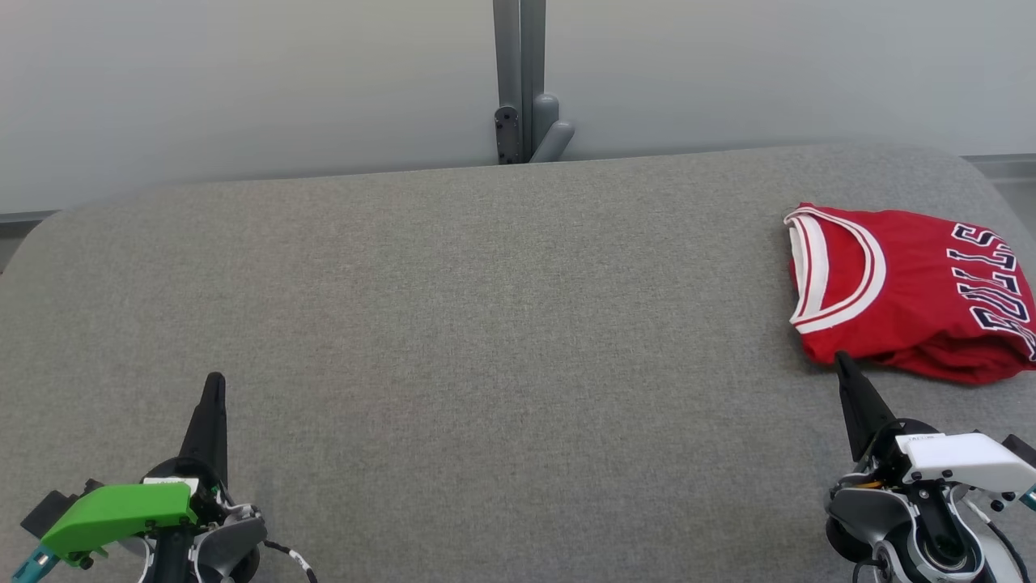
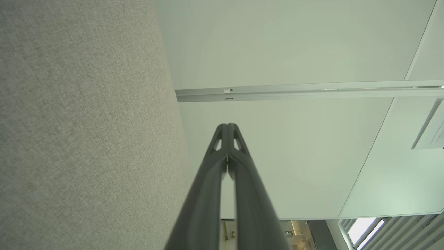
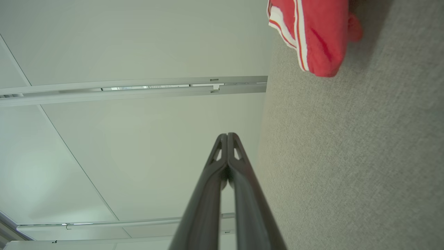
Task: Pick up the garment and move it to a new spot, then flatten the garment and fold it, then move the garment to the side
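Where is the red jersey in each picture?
Head view: the red jersey lies at the right edge, on the grey table.
Right wrist view: the red jersey is at the top right, on the grey table.
Left wrist view: the grey table is on the left, with wall beside it.
Shared landmark: the grey table.

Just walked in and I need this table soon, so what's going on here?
Nothing is being handled right now. A red jersey lies folded near the right edge of the grey table. The left gripper and right gripper are both shut and empty, low at the near side; the right one points toward the jersey without touching it.
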Tool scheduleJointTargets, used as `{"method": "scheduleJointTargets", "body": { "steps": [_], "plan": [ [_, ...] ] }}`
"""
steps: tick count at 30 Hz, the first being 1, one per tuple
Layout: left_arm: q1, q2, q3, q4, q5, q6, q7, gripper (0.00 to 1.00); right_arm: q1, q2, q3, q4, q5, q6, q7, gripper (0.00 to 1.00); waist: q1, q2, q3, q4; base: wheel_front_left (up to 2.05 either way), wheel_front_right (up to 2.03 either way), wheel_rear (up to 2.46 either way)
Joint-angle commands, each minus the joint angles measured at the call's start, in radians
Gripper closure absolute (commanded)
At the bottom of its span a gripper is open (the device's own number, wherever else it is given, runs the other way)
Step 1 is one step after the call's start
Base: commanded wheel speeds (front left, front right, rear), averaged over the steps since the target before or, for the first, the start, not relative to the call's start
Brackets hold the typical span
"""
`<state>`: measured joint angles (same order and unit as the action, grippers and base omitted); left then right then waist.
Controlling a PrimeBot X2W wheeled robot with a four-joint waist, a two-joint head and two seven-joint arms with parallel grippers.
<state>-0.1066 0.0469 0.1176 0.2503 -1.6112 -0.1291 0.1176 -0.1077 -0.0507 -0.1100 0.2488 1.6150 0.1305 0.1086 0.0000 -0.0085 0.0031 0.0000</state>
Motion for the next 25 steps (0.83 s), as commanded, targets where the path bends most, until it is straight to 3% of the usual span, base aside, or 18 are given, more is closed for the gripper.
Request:
{"method": "scheduleJointTargets", "body": {
  "steps": [1,25],
  "plan": [
    [-0.013,0.006,0.001,-0.004,-0.002,-0.004,0.002,1.00,-0.007,-0.003,-0.002,-0.005,-0.002,0.000,0.005,1.00,0.0000,0.0085,0.000,0.000,0.00,0.00,0.00],
    [-0.013,0.006,0.001,-0.004,-0.002,-0.004,0.002,1.00,-0.007,-0.002,-0.003,-0.004,-0.003,0.000,0.006,1.00,0.0000,0.0085,0.000,0.000,0.00,0.00,0.00]
  ]
}}
